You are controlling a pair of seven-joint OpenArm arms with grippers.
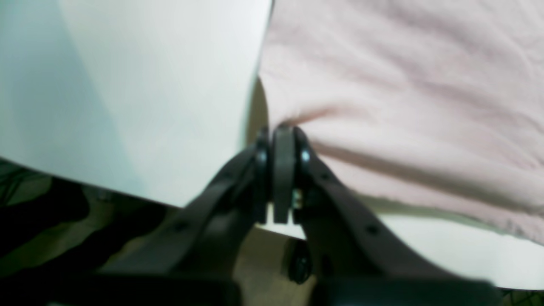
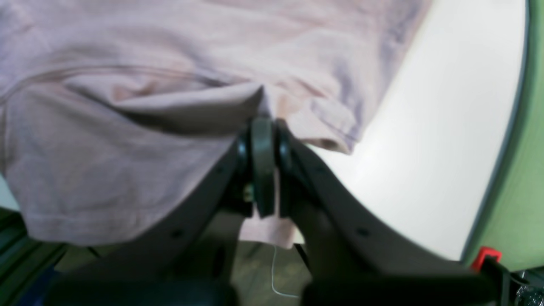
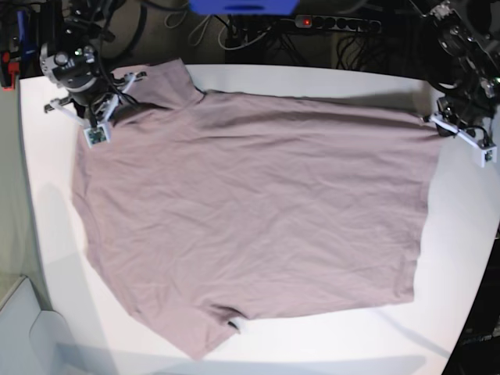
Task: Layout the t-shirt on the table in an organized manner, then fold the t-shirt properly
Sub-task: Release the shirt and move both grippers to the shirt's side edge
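Note:
The mauve t-shirt (image 3: 258, 211) lies spread almost flat on the white table (image 3: 461, 258), with one sleeve at the far left and the other at the near edge. My left gripper (image 3: 436, 119) is shut on the shirt's far right corner; in the left wrist view, the cloth (image 1: 403, 85) puckers at the closed tips of that gripper (image 1: 282, 129). My right gripper (image 3: 116, 100) is shut on the fabric by the far left sleeve. In the right wrist view, the cloth (image 2: 127, 148) bunches in a fold at that gripper (image 2: 263, 123), and a bit hangs below the jaws.
Cables and a power strip (image 3: 336, 23) lie behind the table's far edge. A pale box (image 3: 23, 328) stands off the near left corner. The table edge (image 1: 127, 191) runs just below my left gripper. A green panel (image 2: 522, 170) borders the table in the right wrist view.

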